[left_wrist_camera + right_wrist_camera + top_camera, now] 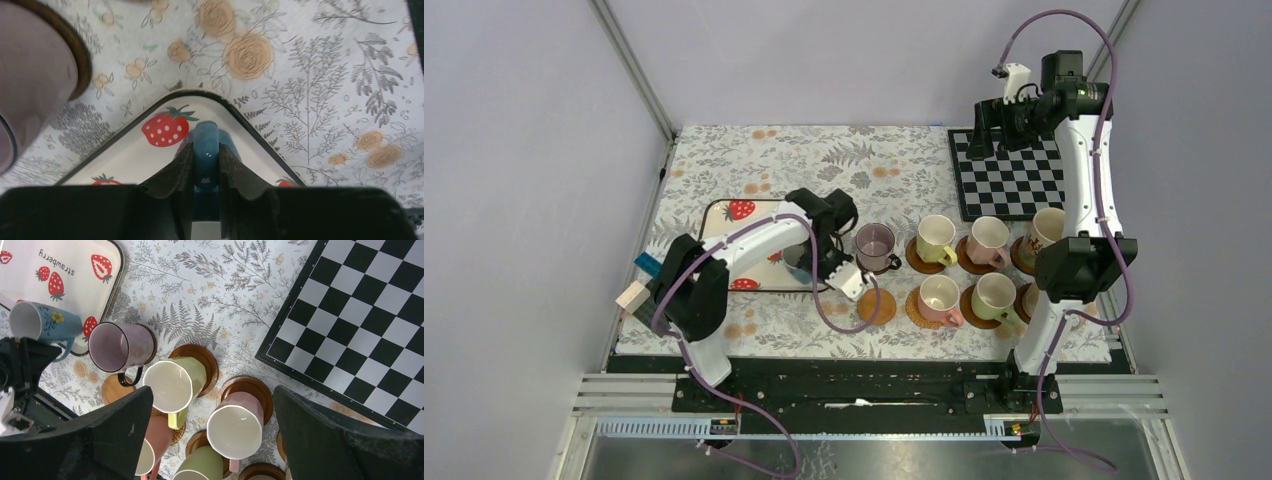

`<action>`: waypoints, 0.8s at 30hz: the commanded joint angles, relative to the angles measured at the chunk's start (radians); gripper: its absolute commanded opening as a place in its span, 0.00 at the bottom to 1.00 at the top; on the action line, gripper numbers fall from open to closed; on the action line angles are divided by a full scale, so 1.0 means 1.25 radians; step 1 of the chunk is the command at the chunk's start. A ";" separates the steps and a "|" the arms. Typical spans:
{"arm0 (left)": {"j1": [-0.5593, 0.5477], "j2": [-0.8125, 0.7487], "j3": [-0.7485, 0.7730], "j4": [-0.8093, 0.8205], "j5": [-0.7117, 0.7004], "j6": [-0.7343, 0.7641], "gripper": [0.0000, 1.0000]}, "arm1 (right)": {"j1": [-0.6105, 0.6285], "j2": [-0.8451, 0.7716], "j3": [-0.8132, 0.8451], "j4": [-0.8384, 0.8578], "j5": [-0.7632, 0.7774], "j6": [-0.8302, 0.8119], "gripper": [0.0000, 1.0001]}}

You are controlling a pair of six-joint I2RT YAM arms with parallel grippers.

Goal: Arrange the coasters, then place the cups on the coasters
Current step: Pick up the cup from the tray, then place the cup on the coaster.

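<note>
My left gripper (pixel 206 157) is shut on the blue handle (pixel 206 137) of a blue cup (pixel 802 262) standing at the corner of the strawberry tray (pixel 125 160). Just right of it a purple cup (pixel 875 243) sits on a coaster. One tan coaster (pixel 876 306) lies bare in front of it. To the right, a cream cup with a yellow-green handle (pixel 936 237), two pink cups (pixel 988 237) (pixel 940 297) and a green cup (pixel 994 295) stand on brown coasters. My right gripper (pixel 982 132) hangs open high over the table, looking down on these cups (pixel 235 427).
A black-and-white checkerboard mat (pixel 1009 180) lies at the back right. The strawberry tray (pixel 724 215) sits on the left of the floral cloth. A taller patterned cup (pixel 1046 228) stands by the right arm. Small blocks (pixel 636 295) lie at the left edge.
</note>
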 commanded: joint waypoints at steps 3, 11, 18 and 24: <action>-0.106 -0.084 0.067 -0.091 -0.063 -0.023 0.00 | -0.027 -0.063 -0.012 0.001 -0.030 -0.017 0.97; -0.257 -0.068 0.154 -0.115 -0.077 -0.111 0.00 | -0.050 -0.145 -0.168 0.103 -0.047 -0.010 0.98; -0.364 -0.029 0.155 -0.060 -0.140 -0.181 0.00 | -0.057 -0.214 -0.281 0.183 -0.051 0.021 0.99; -0.405 0.019 0.184 -0.037 -0.179 -0.221 0.00 | -0.063 -0.258 -0.350 0.208 -0.030 0.030 0.99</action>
